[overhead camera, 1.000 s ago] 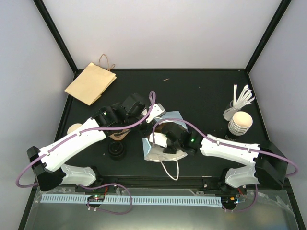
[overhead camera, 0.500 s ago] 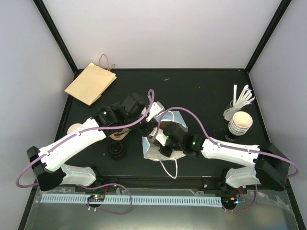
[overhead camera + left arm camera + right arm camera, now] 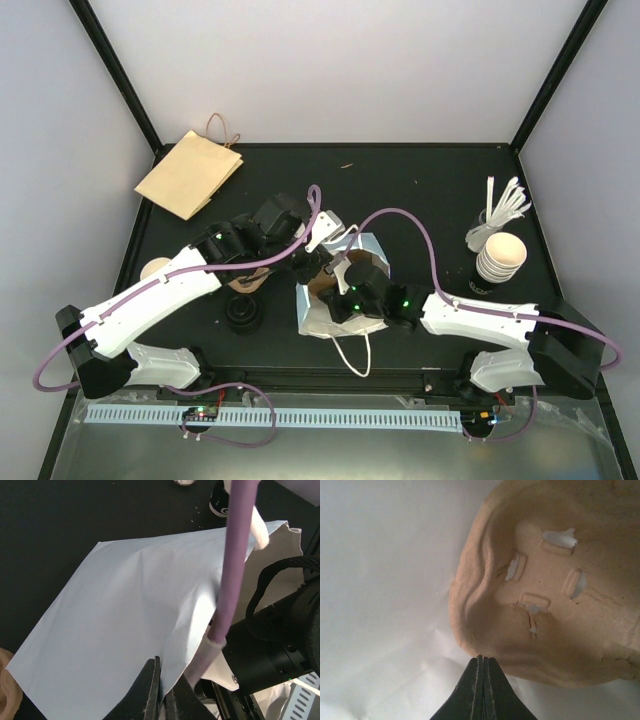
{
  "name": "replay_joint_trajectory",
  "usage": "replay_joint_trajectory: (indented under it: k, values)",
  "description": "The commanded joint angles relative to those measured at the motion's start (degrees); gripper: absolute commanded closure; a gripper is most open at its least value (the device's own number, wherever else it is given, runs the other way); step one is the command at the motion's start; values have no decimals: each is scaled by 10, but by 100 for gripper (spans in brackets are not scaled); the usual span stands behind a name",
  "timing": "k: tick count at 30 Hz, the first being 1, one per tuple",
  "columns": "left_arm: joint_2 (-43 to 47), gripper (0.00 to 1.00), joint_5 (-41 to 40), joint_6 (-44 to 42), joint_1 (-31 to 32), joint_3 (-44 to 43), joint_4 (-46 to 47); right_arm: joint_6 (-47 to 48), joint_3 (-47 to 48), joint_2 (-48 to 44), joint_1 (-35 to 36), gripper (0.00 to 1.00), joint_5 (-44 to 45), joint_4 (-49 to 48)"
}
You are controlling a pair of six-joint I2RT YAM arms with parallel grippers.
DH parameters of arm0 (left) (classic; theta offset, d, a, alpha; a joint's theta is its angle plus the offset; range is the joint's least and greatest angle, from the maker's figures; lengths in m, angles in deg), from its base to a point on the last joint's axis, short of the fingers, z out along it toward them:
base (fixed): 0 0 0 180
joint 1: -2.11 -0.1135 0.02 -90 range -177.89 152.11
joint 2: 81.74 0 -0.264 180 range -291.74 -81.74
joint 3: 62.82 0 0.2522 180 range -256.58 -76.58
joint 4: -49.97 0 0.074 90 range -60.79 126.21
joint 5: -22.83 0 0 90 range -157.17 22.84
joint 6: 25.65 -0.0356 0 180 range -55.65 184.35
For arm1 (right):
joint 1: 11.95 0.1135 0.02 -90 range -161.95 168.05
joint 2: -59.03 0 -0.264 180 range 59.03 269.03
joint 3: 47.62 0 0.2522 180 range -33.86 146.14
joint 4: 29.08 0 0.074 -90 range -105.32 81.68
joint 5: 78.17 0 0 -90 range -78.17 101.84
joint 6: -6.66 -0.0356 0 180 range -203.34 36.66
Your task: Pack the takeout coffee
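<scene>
A white paper bag [image 3: 325,322] lies open at the middle of the table. My left gripper [image 3: 306,254] is shut on the bag's upper edge, and the left wrist view shows the paper [image 3: 125,605] pinched between its jaws [image 3: 162,690]. My right gripper [image 3: 483,661] is inside the bag, shut, its tips against the rim of a tan pulp cup carrier [image 3: 545,595]. From above, the right gripper [image 3: 334,291] is mostly hidden by the bag and the wrist. The takeout coffee is out of view in every frame.
A flat brown paper bag [image 3: 190,172] lies at the back left. Loose black lids [image 3: 244,315] and another tan pulp piece [image 3: 155,268] sit by the left arm. A stack of white cups [image 3: 500,257] and white stirrers [image 3: 503,208] stand at the right.
The right arm has shifted slightly right, still in the white bag, and its jaws have closed from slightly apart. The left gripper has kept its hold on the bag's edge.
</scene>
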State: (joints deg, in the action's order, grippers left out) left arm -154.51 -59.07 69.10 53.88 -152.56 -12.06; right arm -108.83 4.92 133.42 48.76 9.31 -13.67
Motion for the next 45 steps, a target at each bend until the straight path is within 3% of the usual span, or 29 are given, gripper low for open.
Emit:
replay_joint_trajectory:
  k: [1, 13, 24, 31, 37, 45]
  values:
    - [5, 98, 28, 11, 4, -9, -10, -112, 17, 3, -4, 99, 20, -66]
    - [1, 98, 52, -30, 6, -13, -25, -220, 1, 21, -4, 99, 8, -178]
    - [7, 99, 56, -12, 6, -22, -15, -297, -22, 74, -4, 99, 65, -255]
    - [7, 98, 66, -5, 6, -33, -13, -326, -8, 80, -4, 99, 125, -192]
    - [17, 98, 56, -3, 6, -32, -6, -336, -15, 67, -4, 99, 114, -180]
    - [10, 98, 43, -38, 8, -22, -15, -410, 24, 28, -5, 99, 81, -54]
